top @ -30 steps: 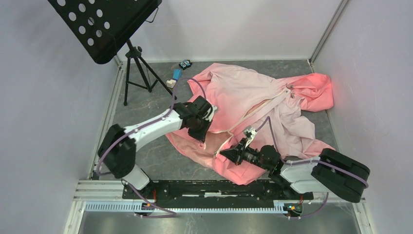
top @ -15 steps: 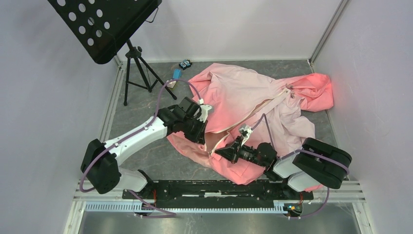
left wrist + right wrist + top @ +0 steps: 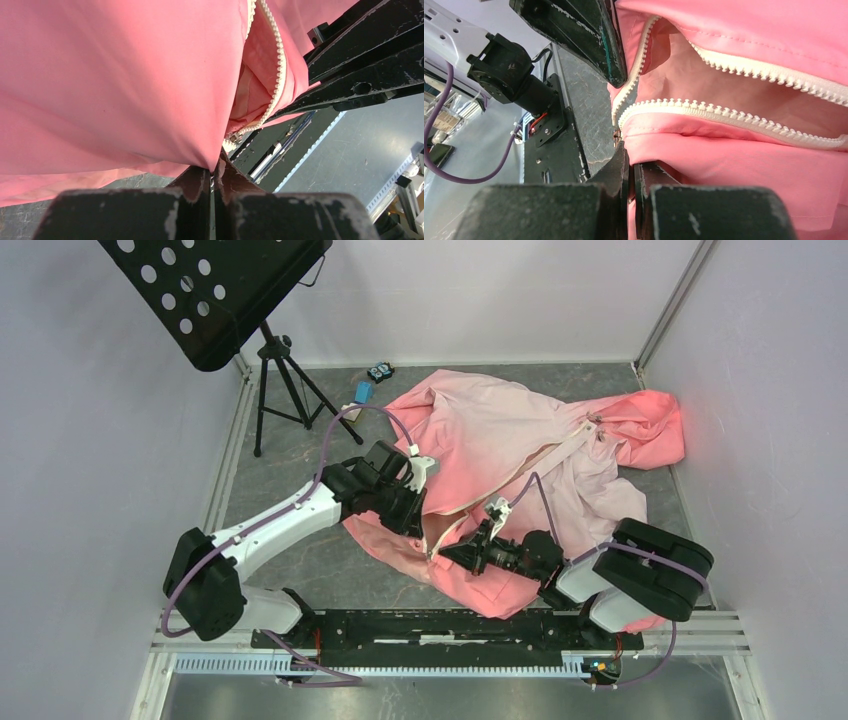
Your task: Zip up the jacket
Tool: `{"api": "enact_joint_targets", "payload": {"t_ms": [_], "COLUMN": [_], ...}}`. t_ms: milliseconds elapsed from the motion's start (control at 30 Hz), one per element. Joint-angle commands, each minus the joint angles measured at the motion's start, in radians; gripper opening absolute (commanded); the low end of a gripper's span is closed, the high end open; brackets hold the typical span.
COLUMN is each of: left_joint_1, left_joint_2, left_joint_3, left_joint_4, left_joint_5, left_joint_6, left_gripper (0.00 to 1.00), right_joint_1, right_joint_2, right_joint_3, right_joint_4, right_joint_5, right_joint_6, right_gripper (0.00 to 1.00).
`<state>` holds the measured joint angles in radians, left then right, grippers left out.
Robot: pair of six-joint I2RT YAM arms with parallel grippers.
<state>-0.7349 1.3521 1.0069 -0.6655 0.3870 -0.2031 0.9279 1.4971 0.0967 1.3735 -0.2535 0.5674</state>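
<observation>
jacket (image 3: 520, 430) lies crumpled over the right half of the grey worktop (image 3: 300, 560), its coral end toward the far right corner and its cream zipper (image 3: 724, 120) parted. the left arm stretches in from the near left corner, left end effector (image 3: 214, 172) clenched on a fold of pink fabric. the right arm lies low along the near edge, reaching left, right end effector (image 3: 630, 165) pinching fabric just below the zipper's end.

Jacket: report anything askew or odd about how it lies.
The jacket lies crumpled and slanted, not flat. Its cream zipper gapes open at the near end, with the two rows of teeth apart. The left gripper and the right gripper each pinch fabric beside that gap. Nothing looks torn.
</observation>
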Motion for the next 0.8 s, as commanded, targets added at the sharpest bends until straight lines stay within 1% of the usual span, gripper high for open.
{"api": "enact_joint_targets", "payload": {"t_ms": [0,333,767], "left_joint_1": [0.005,0.008,0.008], "left_joint_2": [-0.038,-0.032,-0.028], "left_joint_3": [0.001,-0.002,-0.006], "left_joint_4": [0.027,0.032,0.033], "left_joint_5": [0.024,0.027,0.034], "left_joint_6": [0.023,0.019,0.016], "left_gripper": [0.02,0.02,0.02], "right_joint_1": [0.014,0.029,0.033], "right_joint_2": [0.019,0.031,0.005], "right_joint_3": [0.02,0.026,0.018], "right_joint_4": [0.061,0.102,0.102], "right_joint_5": [-0.002,0.002,0.025], "right_joint_6": [-0.037,-0.032,-0.034], "right_gripper": [0.0,0.0,0.0]}}
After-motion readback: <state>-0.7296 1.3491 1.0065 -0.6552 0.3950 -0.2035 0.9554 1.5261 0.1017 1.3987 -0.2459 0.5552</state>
